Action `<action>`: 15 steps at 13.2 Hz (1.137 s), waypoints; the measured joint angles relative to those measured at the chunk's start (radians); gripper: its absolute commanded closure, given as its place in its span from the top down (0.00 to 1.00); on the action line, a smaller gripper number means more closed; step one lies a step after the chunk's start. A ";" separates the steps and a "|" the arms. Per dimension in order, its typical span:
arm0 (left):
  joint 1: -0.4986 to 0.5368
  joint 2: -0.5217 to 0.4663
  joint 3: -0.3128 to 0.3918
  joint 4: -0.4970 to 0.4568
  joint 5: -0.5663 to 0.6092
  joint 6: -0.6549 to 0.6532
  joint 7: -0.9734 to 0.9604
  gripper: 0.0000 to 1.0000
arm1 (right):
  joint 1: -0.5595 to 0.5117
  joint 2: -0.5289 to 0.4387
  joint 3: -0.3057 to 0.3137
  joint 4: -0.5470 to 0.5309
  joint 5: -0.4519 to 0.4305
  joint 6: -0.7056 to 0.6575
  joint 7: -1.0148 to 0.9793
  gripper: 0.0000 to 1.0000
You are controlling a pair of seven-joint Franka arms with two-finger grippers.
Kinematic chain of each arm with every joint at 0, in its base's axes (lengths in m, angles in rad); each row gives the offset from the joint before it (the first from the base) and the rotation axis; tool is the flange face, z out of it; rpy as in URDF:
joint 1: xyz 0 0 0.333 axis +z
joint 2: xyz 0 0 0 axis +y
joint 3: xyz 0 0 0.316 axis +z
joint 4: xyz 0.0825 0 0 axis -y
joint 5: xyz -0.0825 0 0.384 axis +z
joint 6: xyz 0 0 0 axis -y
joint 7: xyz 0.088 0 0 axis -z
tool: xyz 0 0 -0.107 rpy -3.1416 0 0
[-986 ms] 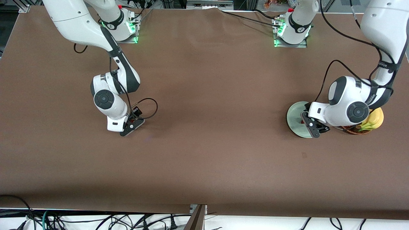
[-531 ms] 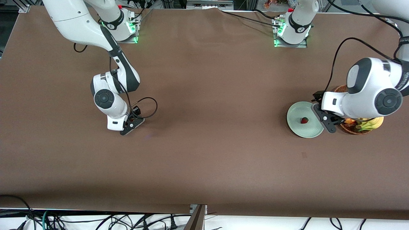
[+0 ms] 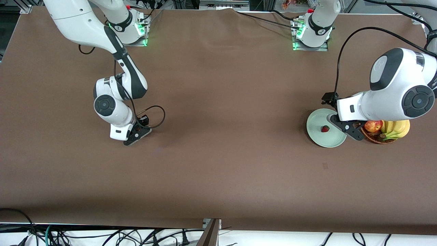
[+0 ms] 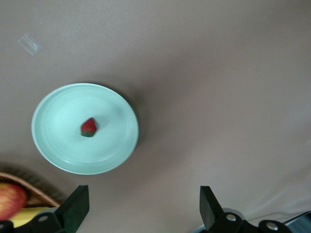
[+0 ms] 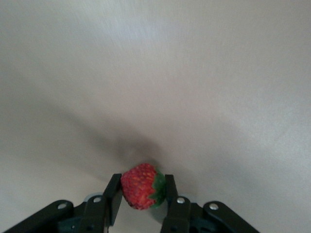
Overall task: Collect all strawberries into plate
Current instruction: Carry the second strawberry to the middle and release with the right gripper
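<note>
- A brown cloth (image 3: 218, 136) covers the whole table, lightly creased, evenly lit from above.
- Tangled black cables (image 3: 102, 235) lie along the table's edge nearest the front camera.
- Metal framing (image 3: 223, 4) lines the edge by the bases.

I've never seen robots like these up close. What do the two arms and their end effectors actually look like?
Both arms are glossy white with rounded shells, black bands at the joints and round dark caps. Their bases glow green. Thin black cables loop along each arm. The left end effector and the right end effector are flat black pieces with two short black fingers and small silver screws.
</note>
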 measured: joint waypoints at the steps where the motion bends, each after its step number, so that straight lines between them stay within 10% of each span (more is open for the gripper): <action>1: 0.000 0.000 0.000 0.008 -0.003 -0.005 -0.041 1.00 | 0.003 -0.010 0.012 0.035 0.062 -0.043 0.001 0.25; 8: -0.001 0.001 -0.004 0.020 -0.004 -0.027 -0.109 1.00 | 0.290 0.062 0.045 0.308 0.177 -0.094 0.559 0.25; 15: 0.014 0.037 0.005 0.021 -0.004 -0.032 -0.066 1.00 | 0.614 0.337 0.037 0.617 -0.053 -0.017 1.279 0.29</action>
